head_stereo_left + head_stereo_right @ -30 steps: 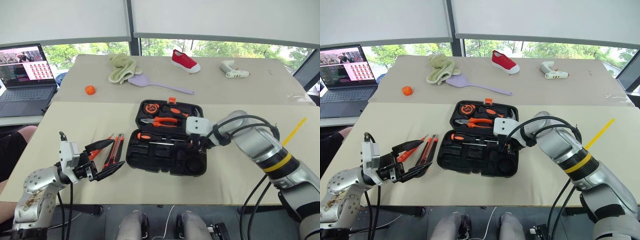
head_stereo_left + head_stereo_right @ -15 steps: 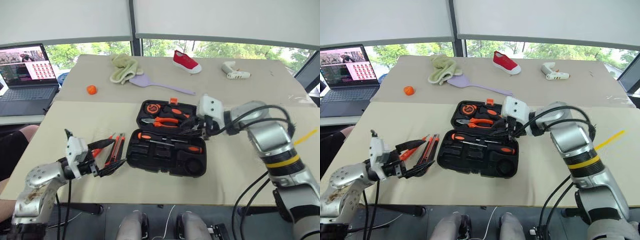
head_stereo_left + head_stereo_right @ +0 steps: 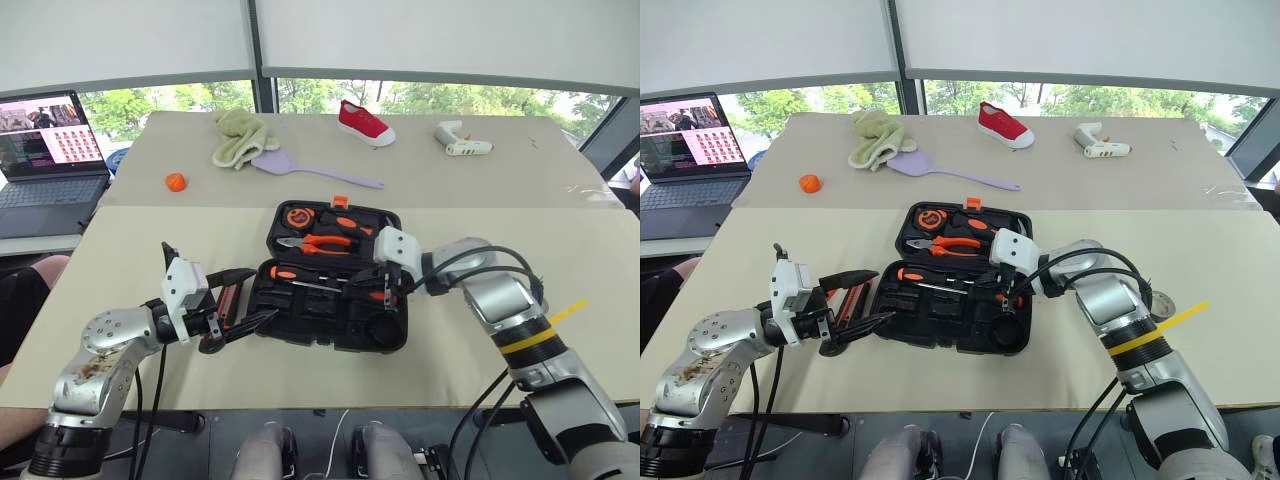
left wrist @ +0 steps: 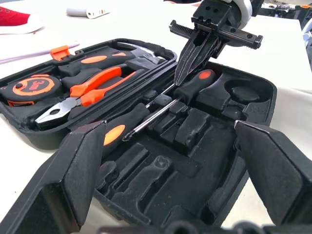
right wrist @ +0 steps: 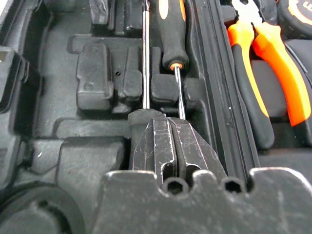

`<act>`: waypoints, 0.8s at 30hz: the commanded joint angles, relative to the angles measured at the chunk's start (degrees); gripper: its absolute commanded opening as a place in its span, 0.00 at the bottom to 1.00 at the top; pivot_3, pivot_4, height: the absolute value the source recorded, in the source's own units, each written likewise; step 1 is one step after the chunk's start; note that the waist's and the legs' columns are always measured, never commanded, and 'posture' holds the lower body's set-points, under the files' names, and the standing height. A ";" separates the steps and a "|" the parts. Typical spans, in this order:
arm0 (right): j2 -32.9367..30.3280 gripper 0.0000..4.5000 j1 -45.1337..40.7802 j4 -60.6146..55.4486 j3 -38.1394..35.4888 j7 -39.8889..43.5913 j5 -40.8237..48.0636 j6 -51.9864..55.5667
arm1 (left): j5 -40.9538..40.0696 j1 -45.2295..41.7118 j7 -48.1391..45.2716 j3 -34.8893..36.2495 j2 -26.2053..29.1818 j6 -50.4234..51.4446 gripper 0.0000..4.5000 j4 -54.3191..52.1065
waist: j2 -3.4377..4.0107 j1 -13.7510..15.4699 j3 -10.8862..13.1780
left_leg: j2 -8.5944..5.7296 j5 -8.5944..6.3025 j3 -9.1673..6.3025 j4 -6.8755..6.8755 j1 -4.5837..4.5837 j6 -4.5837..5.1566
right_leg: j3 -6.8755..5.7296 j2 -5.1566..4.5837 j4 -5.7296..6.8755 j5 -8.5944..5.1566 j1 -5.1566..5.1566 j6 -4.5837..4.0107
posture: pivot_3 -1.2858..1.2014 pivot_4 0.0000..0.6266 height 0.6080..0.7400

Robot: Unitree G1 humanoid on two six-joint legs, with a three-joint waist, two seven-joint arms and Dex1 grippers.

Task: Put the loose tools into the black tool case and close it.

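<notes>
Swung back down over open tool case (image 3: 330, 300), right pincer (image 4: 187, 68) now closed, empty; left pincer (image 3: 240, 305) wide open, empty

The left gripper (image 3: 240, 305) hides most of the loose tools (image 3: 232, 298) lying beside the black tool case (image 3: 330, 322), so only orange-and-black slivers show and their kinds cannot be told. In the left wrist view, the case's near corner is cut off by the frame edge behind the fingers (image 4: 78, 170). The right gripper (image 5: 170, 141) covers most of the handle of one screwdriver (image 5: 146, 53) in the right wrist view; whether the tips touch it cannot be told. The laptop (image 3: 40, 150) is cropped at the frame's edge, its screen too small to read.
</notes>
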 commanded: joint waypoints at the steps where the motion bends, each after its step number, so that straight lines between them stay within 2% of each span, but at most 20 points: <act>1: 1.52 0.01 0.73 0.81 1.86 -0.07 -1.50 -2.95 | 0.38 0.03 -0.29 1.14 0.74 -0.71 1.00 -0.30 | 0.00 -0.07 0.00 | 0.00 0.00 0.00 0.00 0.00 0.00 | 0.00 0.00 0.00 0.00 0.00 -0.01 | 0.52 0.24 1.00; 7: 2.28 0.01 1.17 3.44 2.59 -2.29 -5.23 -7.54 | 1.31 1.00 -0.10 1.23 0.58 -1.06 1.00 0.25 | 0.00 0.01 0.00 | 0.00 0.00 0.02 0.00 0.02 -0.01 | 0.00 -0.01 0.01 -0.01 0.00 -0.02 | 0.52 0.24 1.00; 11: 3.55 0.01 0.88 3.84 -0.74 -4.52 -4.09 -12.24 | 1.51 1.89 0.16 1.44 0.36 -1.40 1.00 0.30 | 0.00 -0.16 0.00 | 0.01 0.00 0.04 0.00 0.04 -0.02 | 0.02 -0.01 0.01 -0.01 0.01 -0.02 | 0.52 0.24 1.00; 18: 3.51 0.01 2.83 2.62 -8.67 -3.30 3.76 -20.35 | 0.84 3.82 -0.08 4.42 -0.06 -4.78 1.00 2.48 | -0.01 0.01 0.00 | 0.00 0.03 0.04 -0.01 0.03 -0.06 | 0.04 -0.02 0.08 -0.02 -0.03 -0.04 | 0.52 0.24 1.00; 24: 0.09 0.01 7.90 -1.47 -12.62 1.37 10.44 -17.16 | 0.34 7.04 -2.40 8.68 0.23 -8.66 1.00 5.37 | -0.01 0.34 0.00 | -0.02 0.02 0.03 0.00 0.04 -0.03 | 0.02 -0.07 0.02 -0.02 0.02 -0.04 | 0.52 0.24 1.00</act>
